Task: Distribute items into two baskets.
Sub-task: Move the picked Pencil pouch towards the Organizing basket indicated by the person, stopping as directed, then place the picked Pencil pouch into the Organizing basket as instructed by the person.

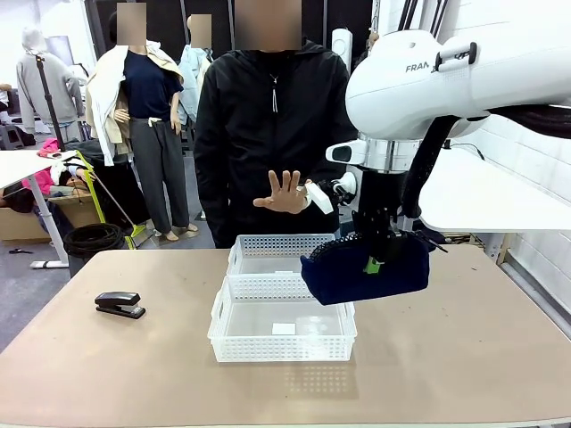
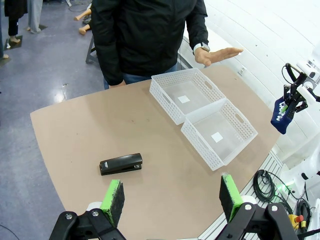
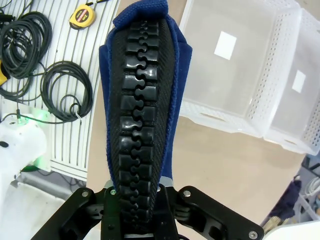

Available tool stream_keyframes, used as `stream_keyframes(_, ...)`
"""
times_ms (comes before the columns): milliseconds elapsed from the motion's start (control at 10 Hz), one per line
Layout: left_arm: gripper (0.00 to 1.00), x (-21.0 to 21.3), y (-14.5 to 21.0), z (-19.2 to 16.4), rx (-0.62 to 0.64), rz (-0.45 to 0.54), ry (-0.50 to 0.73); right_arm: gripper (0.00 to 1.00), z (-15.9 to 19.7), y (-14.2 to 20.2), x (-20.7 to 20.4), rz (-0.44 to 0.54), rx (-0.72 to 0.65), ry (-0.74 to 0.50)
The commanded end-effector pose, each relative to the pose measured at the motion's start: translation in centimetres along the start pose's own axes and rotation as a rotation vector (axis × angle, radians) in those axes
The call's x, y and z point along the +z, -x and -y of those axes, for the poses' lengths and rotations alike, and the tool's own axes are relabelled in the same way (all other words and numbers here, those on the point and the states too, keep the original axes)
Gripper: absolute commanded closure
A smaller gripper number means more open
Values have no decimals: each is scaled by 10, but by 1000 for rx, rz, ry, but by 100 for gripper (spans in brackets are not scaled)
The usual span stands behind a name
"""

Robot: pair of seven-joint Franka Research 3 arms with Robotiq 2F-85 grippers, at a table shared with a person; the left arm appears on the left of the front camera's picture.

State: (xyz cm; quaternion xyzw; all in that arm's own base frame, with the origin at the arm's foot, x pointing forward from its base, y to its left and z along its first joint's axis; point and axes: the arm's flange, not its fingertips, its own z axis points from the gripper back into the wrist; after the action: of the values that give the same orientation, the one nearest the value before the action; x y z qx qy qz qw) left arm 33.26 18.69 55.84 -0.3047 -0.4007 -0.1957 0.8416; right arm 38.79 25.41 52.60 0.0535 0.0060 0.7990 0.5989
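My right gripper [image 1: 376,258] is shut on the top of a dark navy zip pouch [image 1: 366,270], which hangs in the air over the right edge of the baskets. Its big black zipper [image 3: 137,120] runs up between the gripper's own fingers. Two white perforated baskets sit end to end mid-table: the near basket [image 1: 282,346] and the far basket [image 1: 268,243], both holding just a white label. A small black stapler [image 1: 119,304] lies on the table at left. My left gripper [image 2: 170,197] hovers open above the table, with the stapler [image 2: 121,163] just beyond its fingers.
A person in a black jacket stands at the far side and holds an open hand [image 1: 284,193] out above the far basket. Coiled cables [image 3: 50,75] and a yellow tape measure [image 3: 82,15] lie on a white slatted platform beside the table.
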Motion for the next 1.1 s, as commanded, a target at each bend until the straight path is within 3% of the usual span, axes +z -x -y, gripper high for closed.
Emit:
stream_keyframes(0, 0, 1, 1, -1, -14, 16, 10, 100, 1, -1, 3, -5, -3, -3)
stream_keyframes(1000, 0, 1, 1, -1, -14, 16, 10, 100, 1, -1, 3, -5, -3, -3)
